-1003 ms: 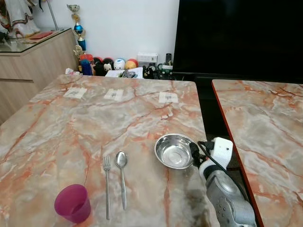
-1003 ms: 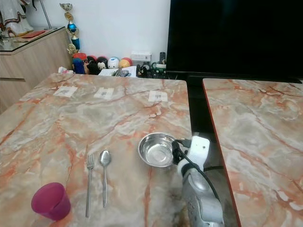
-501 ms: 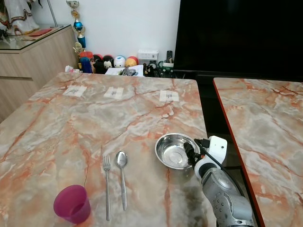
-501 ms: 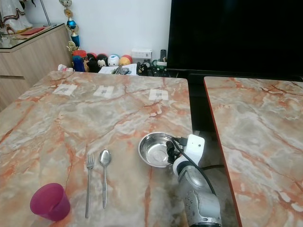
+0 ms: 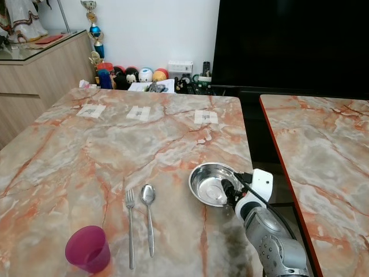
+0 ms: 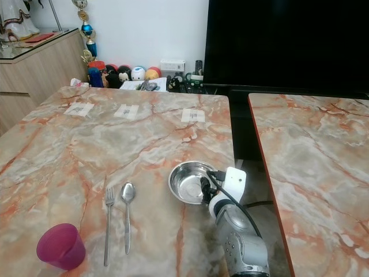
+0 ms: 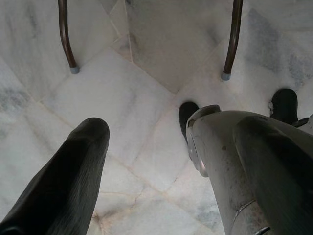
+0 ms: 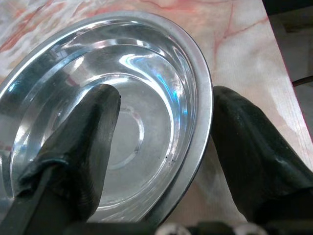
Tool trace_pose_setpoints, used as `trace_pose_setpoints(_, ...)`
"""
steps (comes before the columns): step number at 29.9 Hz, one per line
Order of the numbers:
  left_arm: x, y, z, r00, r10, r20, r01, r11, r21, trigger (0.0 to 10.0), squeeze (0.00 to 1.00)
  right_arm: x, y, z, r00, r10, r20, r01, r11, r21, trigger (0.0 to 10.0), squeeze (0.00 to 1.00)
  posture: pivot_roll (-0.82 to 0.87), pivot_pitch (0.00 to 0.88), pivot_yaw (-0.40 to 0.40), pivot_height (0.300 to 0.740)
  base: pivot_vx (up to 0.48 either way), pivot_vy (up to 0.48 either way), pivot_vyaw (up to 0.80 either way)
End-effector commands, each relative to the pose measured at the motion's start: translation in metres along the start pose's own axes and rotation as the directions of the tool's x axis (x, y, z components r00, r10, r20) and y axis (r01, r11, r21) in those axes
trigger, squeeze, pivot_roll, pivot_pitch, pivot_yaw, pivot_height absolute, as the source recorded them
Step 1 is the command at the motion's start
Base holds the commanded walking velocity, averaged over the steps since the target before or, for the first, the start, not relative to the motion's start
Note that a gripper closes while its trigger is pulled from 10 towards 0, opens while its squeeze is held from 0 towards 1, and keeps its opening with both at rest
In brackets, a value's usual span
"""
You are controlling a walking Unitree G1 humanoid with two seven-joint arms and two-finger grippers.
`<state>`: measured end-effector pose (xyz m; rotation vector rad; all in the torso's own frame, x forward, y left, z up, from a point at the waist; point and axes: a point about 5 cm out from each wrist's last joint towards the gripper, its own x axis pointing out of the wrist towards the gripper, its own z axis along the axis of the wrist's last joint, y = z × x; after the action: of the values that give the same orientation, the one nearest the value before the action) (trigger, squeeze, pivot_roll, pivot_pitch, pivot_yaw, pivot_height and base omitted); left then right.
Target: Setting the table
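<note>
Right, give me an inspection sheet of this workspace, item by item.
Surface: marble table, three paper labels along its far side.
Job's things: steel bowl near the right edge; spoon and fork side by side; purple cup at the near left.
Clutter: nothing seen on the table.
Grippers: right gripper open, straddling the bowl's rim, one finger inside, one outside; left gripper open, pointing at the floor.
Cables: black cable on the right wrist.
Surroundings: second table to the right, dark screen, toys by the wall.
</note>
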<state>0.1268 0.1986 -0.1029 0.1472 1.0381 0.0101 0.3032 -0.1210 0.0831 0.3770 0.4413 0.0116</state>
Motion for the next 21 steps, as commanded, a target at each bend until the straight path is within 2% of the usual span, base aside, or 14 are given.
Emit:
trace_pose_setpoints(1,-0.0026,-0.0061,-0.0144,0.998,-0.023,-0.062,0.022,1.000,-0.006,10.0,0.00,0.0014,0.0028,0.0006,1.000,0.010,-0.008,-0.010,1.000,0.000,0.0,0.00,0.01,0.000,-0.008,0.740,0.000,0.000,0.00)
trace_pose_setpoints(21,-0.0026,-0.0060,-0.0146,0.997,-0.032,-0.067,0.031,1.000,-0.003,10.0,0.00,0.0021,0.0017,-0.0028,1.000,-0.002,-0.025,0.002,1.000,0.003,0.0,0.00,0.01,0.000,-0.004,0.740,0.000,0.000,0.00)
